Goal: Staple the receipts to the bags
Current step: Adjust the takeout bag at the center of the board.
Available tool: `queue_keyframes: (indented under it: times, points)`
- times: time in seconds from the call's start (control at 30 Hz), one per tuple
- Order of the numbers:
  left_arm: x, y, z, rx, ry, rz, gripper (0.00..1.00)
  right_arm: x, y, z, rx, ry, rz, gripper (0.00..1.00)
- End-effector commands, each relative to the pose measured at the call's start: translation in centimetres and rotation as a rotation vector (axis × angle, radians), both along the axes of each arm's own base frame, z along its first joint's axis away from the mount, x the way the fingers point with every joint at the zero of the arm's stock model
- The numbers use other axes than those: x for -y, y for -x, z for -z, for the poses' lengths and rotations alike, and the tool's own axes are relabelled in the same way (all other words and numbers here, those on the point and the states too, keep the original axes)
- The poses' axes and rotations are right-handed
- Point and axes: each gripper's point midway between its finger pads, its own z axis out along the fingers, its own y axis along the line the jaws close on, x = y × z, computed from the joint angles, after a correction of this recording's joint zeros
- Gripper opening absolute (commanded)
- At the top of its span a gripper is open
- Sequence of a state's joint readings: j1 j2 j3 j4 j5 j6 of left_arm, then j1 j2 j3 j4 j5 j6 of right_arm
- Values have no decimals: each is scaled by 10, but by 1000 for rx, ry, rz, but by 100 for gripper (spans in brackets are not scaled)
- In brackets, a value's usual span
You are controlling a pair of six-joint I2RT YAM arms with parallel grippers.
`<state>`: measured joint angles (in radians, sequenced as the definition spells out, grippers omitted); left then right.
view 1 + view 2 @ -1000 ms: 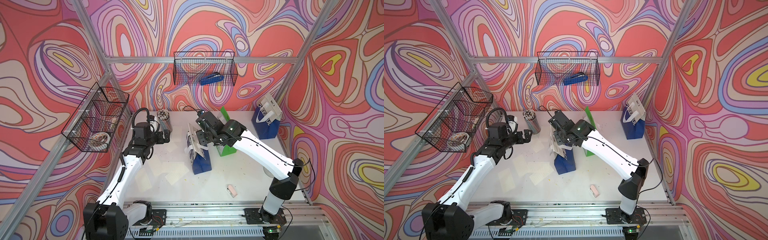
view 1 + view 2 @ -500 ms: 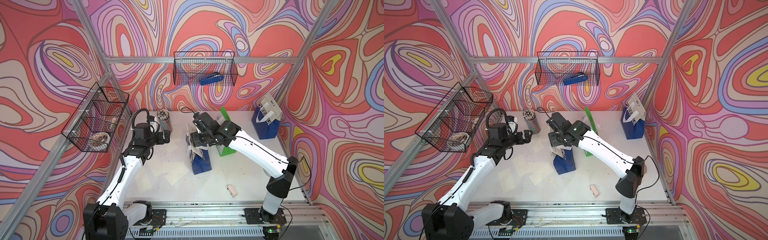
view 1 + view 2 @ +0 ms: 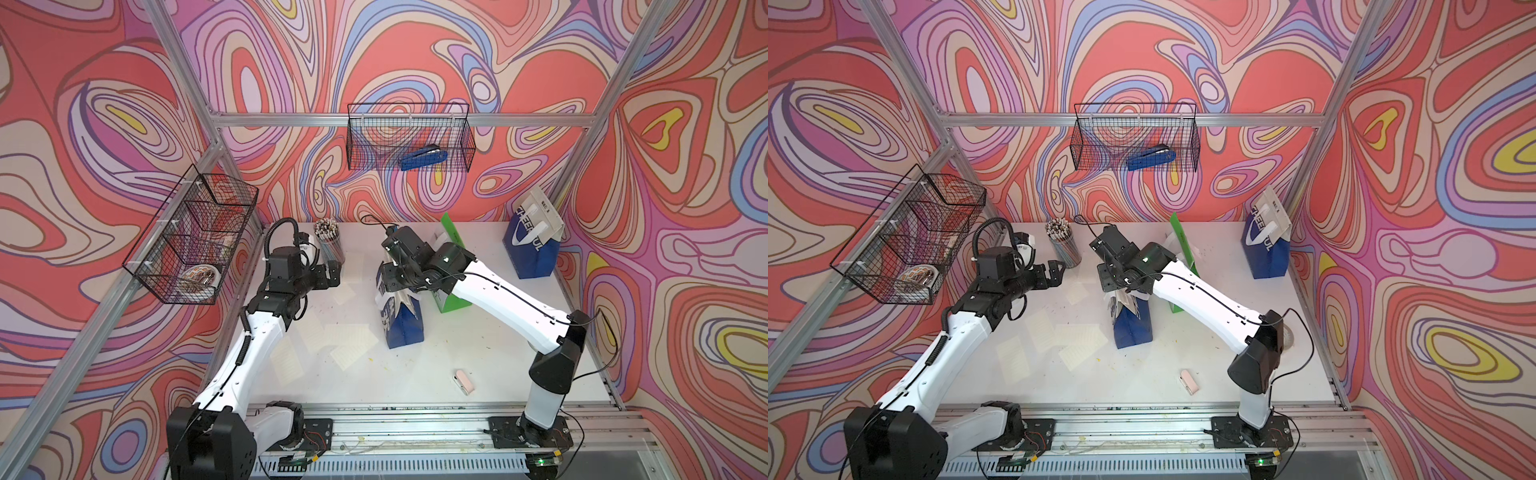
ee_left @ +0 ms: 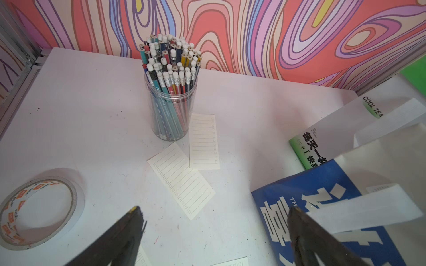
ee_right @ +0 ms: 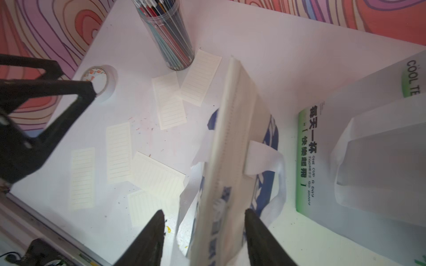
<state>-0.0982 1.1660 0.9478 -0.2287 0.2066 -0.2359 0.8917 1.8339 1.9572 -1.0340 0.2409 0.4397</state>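
Receipts (image 3: 351, 338) lie loose mid-table, left of the upright blue-white bag (image 3: 403, 324). Right gripper (image 5: 204, 212) straddles that bag's top edge, where a cream slip (image 5: 235, 103) rests; whether it pinches, I cannot tell. Left gripper (image 4: 214, 209) hangs spread wide near the pencil jar (image 4: 171, 110).

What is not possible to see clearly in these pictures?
- Right gripper: in the right wrist view, blur on the blue-white paper bag hides whether the fingers touch it.
- That bag's cream top: blurred there; no staple can be judged.
- Green-white paper bag: in both top views the right arm covers its middle.
- Small pink object: too small in both top views.
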Motion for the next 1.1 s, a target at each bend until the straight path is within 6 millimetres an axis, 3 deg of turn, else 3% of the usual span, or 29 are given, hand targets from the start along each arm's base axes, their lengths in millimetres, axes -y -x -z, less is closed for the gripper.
queue_keyframes:
  times: [0.0,0.07,0.17,0.33,0.43,0.7,0.9,1.07]
  points:
    - [4,-1,-9,31,20,15,99,18,-6,1,43,97,35,37]
    - [3,1,-7,25,18,10,99,17,-5,-4,54,113,1,18]
    - [3,1,-8,32,21,10,99,16,-4,-15,76,155,-69,0]
    - [1,3,-11,42,12,0,99,15,-6,-21,137,246,-259,0]
    - [2,3,-17,65,15,9,99,8,2,-21,174,261,-497,0]
    - [13,9,-27,159,24,89,96,18,-19,-56,452,171,-844,0]
    - [29,23,-42,285,32,200,93,11,-5,-29,480,216,-1168,0]
    - [36,35,-44,297,50,251,93,15,-24,9,400,259,-1239,0]
